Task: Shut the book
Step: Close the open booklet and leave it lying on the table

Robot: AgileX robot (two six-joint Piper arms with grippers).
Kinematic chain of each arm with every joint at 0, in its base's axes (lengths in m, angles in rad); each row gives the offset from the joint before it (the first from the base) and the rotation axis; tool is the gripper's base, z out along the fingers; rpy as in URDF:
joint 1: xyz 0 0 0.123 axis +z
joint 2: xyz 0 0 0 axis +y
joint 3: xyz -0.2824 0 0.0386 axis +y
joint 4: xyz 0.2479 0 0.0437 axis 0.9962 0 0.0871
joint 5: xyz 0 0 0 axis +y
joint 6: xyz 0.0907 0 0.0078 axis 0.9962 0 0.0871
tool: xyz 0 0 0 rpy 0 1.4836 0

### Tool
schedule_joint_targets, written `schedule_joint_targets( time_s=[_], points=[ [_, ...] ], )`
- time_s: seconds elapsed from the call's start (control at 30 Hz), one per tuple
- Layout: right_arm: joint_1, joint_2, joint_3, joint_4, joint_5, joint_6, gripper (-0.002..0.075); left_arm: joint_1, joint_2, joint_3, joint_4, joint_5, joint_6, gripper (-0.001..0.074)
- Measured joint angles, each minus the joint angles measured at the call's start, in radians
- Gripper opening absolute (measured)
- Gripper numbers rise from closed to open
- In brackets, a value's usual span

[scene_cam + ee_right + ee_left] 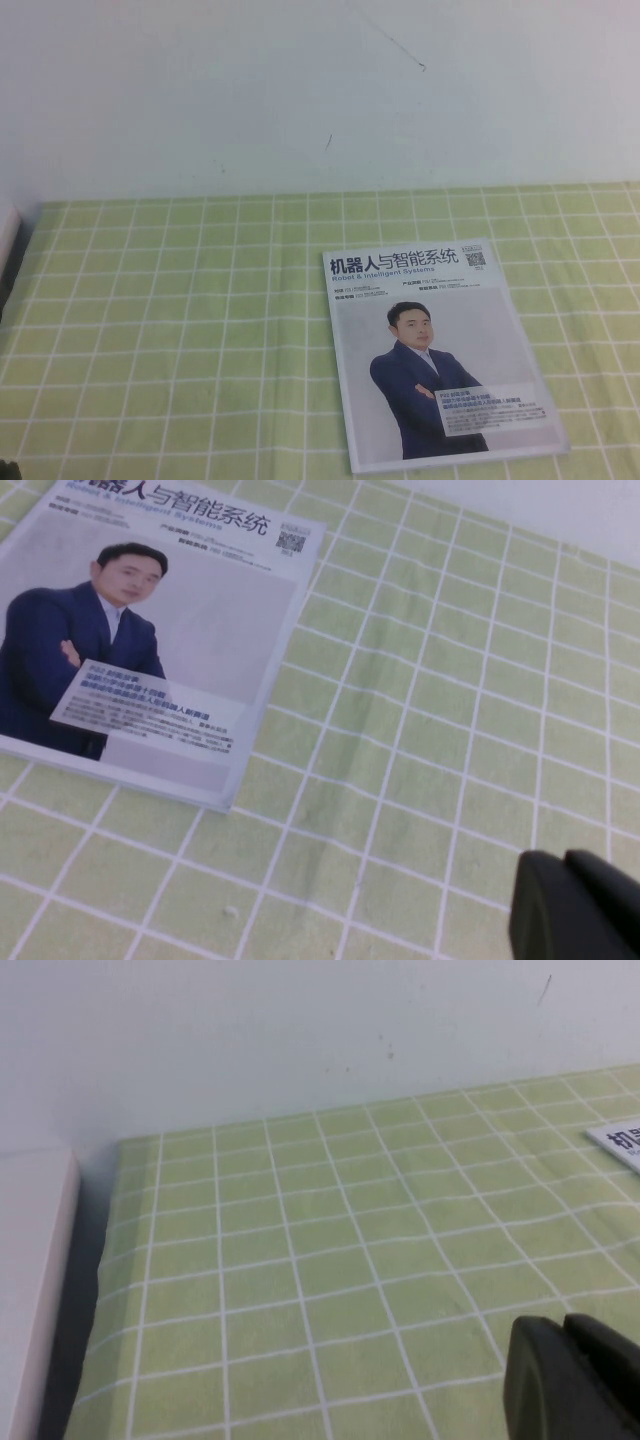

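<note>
The book is a thin magazine lying shut and flat on the green checked tablecloth, right of centre, its cover showing a man in a dark suit under Chinese title text. In the right wrist view the same magazine fills one side, and my right gripper hovers over bare cloth well apart from it, fingers shut with nothing between them. My left gripper hangs over the cloth on the left side, also shut and empty; only a corner of the magazine shows there. Only the tip of my left gripper appears in the high view, at the bottom left corner.
A white wall rises behind the table's far edge. A pale box or ledge stands beside the table's left edge, with a dark gap between it and the cloth.
</note>
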Motion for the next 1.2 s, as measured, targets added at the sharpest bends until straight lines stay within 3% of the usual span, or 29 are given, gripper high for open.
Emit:
schedule_joint_targets(
  time_s=[0.17, 1.2],
  points=[
    [0.0, 0.0, 0.0, 0.0, 0.0, 0.0, -0.0003, 0.006, -0.05, 0.002, 0.014, 0.134, 0.002, -0.0004],
    [0.0, 0.0, 0.0, 0.001, -0.002, 0.0, -0.0003, 0.008, -0.057, 0.001, 0.034, 0.147, -0.015, -0.0004]
  ],
)
